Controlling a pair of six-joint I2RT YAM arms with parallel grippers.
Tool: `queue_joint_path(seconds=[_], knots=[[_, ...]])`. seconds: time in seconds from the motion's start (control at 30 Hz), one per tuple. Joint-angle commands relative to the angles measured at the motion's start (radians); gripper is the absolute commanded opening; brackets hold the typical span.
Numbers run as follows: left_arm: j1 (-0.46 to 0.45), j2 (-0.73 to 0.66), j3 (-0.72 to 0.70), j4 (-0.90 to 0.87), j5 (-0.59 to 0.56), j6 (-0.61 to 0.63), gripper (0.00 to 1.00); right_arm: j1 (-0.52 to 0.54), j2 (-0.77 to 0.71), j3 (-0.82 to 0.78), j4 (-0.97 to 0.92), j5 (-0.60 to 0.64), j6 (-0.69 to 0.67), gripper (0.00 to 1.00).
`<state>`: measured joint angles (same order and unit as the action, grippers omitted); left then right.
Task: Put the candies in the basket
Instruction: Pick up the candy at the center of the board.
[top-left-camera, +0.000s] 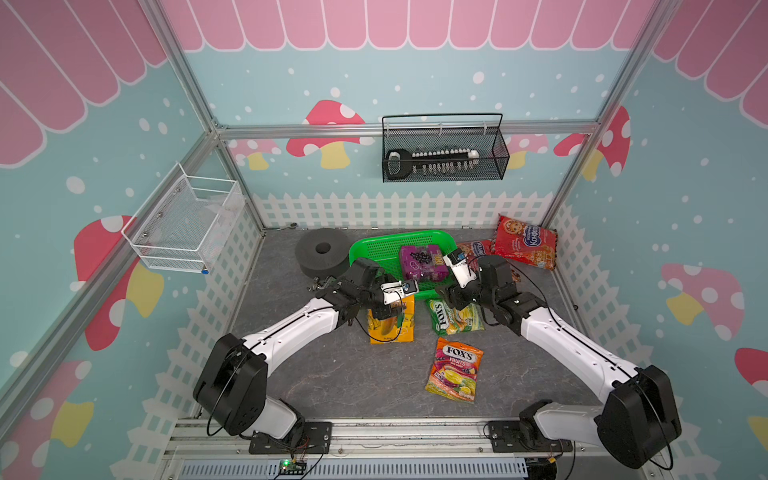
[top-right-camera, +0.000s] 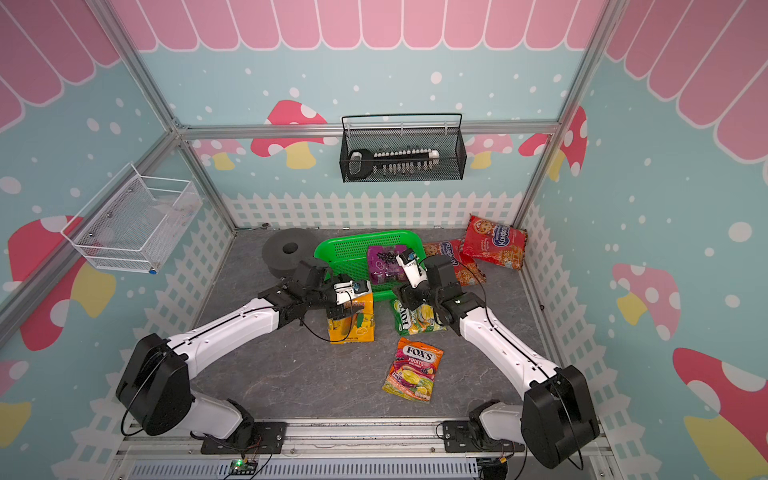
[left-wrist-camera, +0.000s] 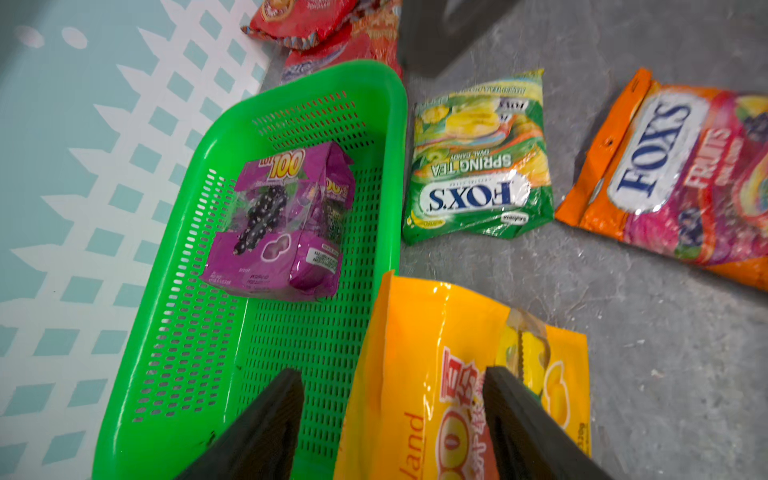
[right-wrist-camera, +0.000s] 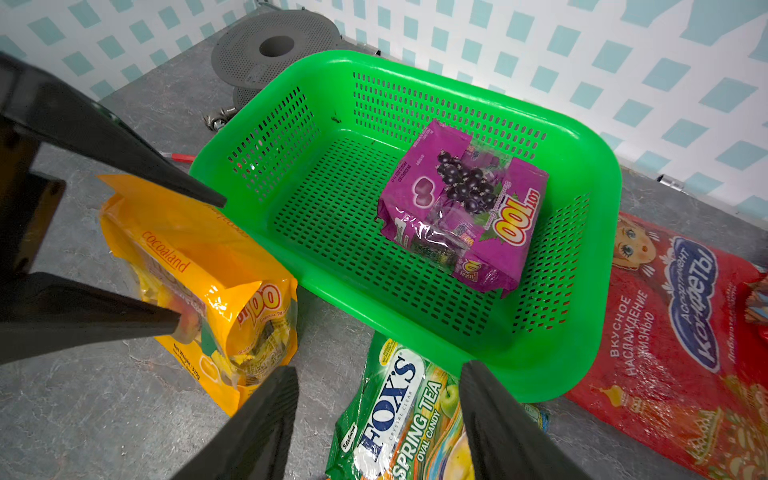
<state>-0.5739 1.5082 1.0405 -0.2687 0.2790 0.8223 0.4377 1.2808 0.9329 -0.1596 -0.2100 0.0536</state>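
Observation:
The green basket (top-left-camera: 360, 246) (right-wrist-camera: 607, 174) stands at the back of the floor and holds the purple "100" bag (top-left-camera: 422, 262) (left-wrist-camera: 282, 224). My left gripper (left-wrist-camera: 392, 374) (top-left-camera: 388, 318) is open, its fingers straddling the top of the orange "100" bag (top-left-camera: 390, 328) (right-wrist-camera: 199, 266) beside the basket's near wall. My right gripper (right-wrist-camera: 380, 368) (top-left-camera: 451, 305) is open well above the green Fox's bag (top-left-camera: 455, 320) (right-wrist-camera: 399, 419). The orange Fox's bag (top-left-camera: 455, 370) lies nearer the front. Two red bags (top-left-camera: 525, 245) (top-left-camera: 473, 248) lie right of the basket.
A black foam ring (top-left-camera: 322, 251) sits left of the basket, with small metal parts (top-left-camera: 318, 284) near it. A black wire basket (top-left-camera: 444, 151) hangs on the back wall and a white mesh basket (top-left-camera: 187, 224) on the left wall.

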Motion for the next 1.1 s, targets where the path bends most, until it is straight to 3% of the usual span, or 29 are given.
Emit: queue_joint_path(seconds=[0.0,0.3,0.53,0.77,0.97,1.07], knots=[[-0.004,0.028,0.042,-0.086,-0.090,0.053,0.58,-0.010,-0.010,-0.009,0.022,-0.019,0.006,0.67],[-0.027,0.003,0.027,-0.140,-0.127,0.077,0.07,-0.014,-0.006,-0.002,0.022,-0.032,-0.003,0.66],[-0.049,-0.064,0.052,-0.150,-0.128,0.032,0.06,-0.015,0.001,-0.003,0.019,-0.095,-0.014,0.65],[-0.045,-0.145,0.156,-0.151,-0.086,-0.124,0.06,-0.013,-0.004,0.006,0.021,-0.177,0.007,0.63],[0.040,-0.143,0.300,-0.132,0.009,-0.413,0.06,-0.014,0.004,0.053,0.029,-0.159,0.148,0.64],[0.121,-0.142,0.292,-0.043,0.106,-0.587,0.05,-0.013,0.027,0.102,0.019,-0.140,0.244,0.68]])
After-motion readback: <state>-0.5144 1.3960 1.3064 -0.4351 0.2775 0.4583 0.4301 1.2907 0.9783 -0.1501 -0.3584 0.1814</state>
